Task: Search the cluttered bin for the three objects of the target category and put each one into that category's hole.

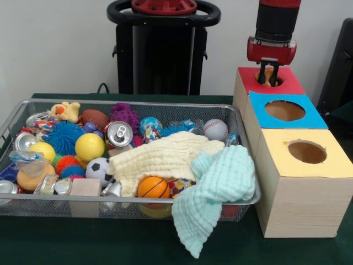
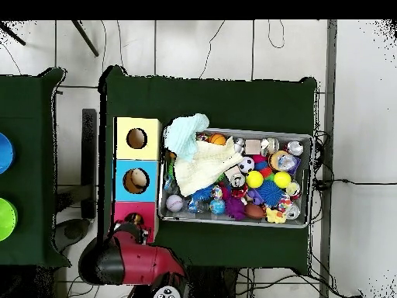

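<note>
The Sawyer arm's gripper (image 1: 269, 70) hangs directly above the red box (image 1: 270, 81), its two dark fingers (image 1: 274, 72) set narrow and reaching down to the mouth of the round hole (image 1: 268, 79); something orange shows between and just behind them, but whether the fingers grip it or it already sits in the hole cannot be told from the front view. In the overhead view the red arm (image 2: 139, 260) covers most of that box, and only part of the hole (image 2: 133, 219) with an orange-brown object inside shows. At about 5 o'clock from the gripper in the front view sit the blue box (image 1: 284, 110) and then the yellow box (image 1: 306, 152), their holes clear of the arm. At 8 o'clock lies the wire bin (image 1: 16, 116), crowded with balls, cans and soft toys: a baseball (image 1: 215, 129) near its right end, a drink can (image 1: 119, 133) at the middle, a yellow ball (image 1: 89, 147), a small soccer ball (image 1: 99, 170) and a mini basketball (image 1: 153, 187) toward the front. A cream cloth (image 1: 165, 157) and a mint cloth (image 1: 218, 190) drape over the right half and probably hide further items. To finish this drop cleanly, the gripper should stay centred over the hole, open fully, and rise straight up before swinging toward the bin, so its fingers clear the rim.
</note>
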You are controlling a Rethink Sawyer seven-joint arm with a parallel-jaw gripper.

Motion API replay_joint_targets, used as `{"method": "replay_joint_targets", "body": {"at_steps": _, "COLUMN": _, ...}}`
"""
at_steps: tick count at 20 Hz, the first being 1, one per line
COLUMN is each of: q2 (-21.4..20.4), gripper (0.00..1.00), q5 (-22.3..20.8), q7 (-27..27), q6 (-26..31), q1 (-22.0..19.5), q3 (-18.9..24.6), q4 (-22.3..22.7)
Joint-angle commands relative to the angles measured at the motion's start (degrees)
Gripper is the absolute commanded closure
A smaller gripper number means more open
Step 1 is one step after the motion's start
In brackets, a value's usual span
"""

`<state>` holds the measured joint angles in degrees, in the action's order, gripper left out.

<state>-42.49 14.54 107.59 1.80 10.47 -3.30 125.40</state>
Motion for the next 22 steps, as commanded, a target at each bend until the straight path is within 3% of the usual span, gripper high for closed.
{"method": "replay_joint_targets", "body": {"at_steps": 1, "q2": 9.0, "gripper": 1.00, "q5": 0.8, "q7": 11.2, "q6": 0.0, "q1": -0.1, "q3": -0.5, "q4": 1.4}}
{"method": "replay_joint_targets", "body": {"at_steps": 8, "q2": 10.1, "gripper": 1.00, "q5": 0.7, "q7": 11.2, "q6": -2.5, "q1": -0.7, "q3": 0.2, "q4": 1.3}}
{"method": "replay_joint_targets", "body": {"at_steps": 9, "q2": 10.1, "gripper": 0.00, "q5": 0.7, "q7": 11.3, "q6": -3.0, "q1": -0.8, "q3": 0.3, "q4": 1.5}}
{"method": "replay_joint_targets", "body": {"at_steps": 22, "q2": 9.1, "gripper": 0.00, "q5": 1.9, "q7": 11.7, "q6": -0.8, "q1": -1.0, "q3": 0.8, "q4": 1.2}}
